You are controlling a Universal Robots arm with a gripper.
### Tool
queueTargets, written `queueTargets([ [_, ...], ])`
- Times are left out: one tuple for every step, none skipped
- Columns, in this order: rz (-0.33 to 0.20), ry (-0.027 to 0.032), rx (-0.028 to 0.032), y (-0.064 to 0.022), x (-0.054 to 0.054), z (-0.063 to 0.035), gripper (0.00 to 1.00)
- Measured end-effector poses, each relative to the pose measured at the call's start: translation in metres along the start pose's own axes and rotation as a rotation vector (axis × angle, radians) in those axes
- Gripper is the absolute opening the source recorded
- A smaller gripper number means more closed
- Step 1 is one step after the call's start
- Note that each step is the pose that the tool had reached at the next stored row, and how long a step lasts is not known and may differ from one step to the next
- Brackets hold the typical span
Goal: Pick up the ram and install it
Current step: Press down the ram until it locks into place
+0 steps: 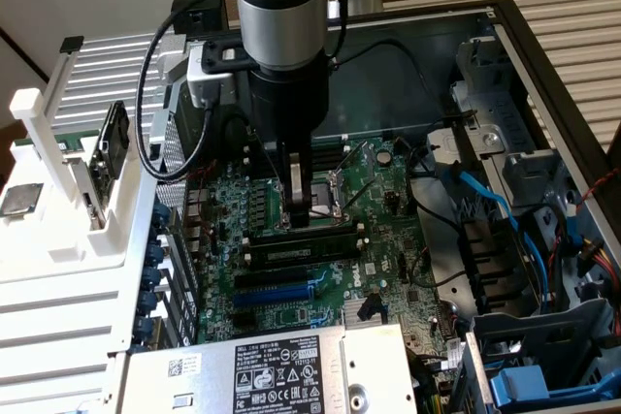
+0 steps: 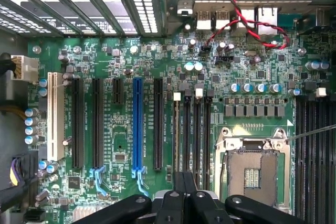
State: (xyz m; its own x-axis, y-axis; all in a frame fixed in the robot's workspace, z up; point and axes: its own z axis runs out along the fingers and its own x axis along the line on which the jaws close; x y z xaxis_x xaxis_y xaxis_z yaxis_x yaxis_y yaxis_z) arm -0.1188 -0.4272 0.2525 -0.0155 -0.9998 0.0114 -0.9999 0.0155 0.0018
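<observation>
Green motherboard is seen inside the opened computer case. Directly above the memory slots, the gripper is held with its fingers pressed together. The ram is seated in a slot below it; whether contact is made is hidden.

Ram: dark-green stick, seated flat in motherboard slot.

Arm descends near-vertical from above — grey wrist section upright, black gripper body below it. Gripper points straight down, toward the exterior view's left of centre. Fingers pressed together, no gap between the tips — black linkage arms folded in on both sides.
</observation>
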Motion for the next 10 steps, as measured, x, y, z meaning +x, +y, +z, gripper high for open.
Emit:
queueTargets([
  [0.000,0.0001,0.0000,0.0000,0.0000,-0.0015,0.10],
  [0.000,0.0001,0.0000,0.0000,0.0000,-0.0031,0.10],
  [0.000,0.0002,0.0000,0.0000,0.0001,-0.0047,0.10],
  [0.000,0.0000,0.0000,0.0000,0.0001,-0.0066,0.10],
  [0.000,0.0001,0.0000,0.0000,0.0001,-0.0101,0.10],
  [0.000,0.0000,0.0001,0.0000,0.0001,-0.0104,0.10],
  [0.000,0.0000,0.0001,0.0000,0.0001,-0.0104,0.10],
  [0.000,-0.0001,0.0001,0.0000,0.0001,-0.0104,0.10],
  [0.000,0.0000,0.0000,0.0000,0.0001,-0.0104,0.10],
  [0.000,0.0000,0.0001,0.0000,0.0001,-0.0104,0.10],
])
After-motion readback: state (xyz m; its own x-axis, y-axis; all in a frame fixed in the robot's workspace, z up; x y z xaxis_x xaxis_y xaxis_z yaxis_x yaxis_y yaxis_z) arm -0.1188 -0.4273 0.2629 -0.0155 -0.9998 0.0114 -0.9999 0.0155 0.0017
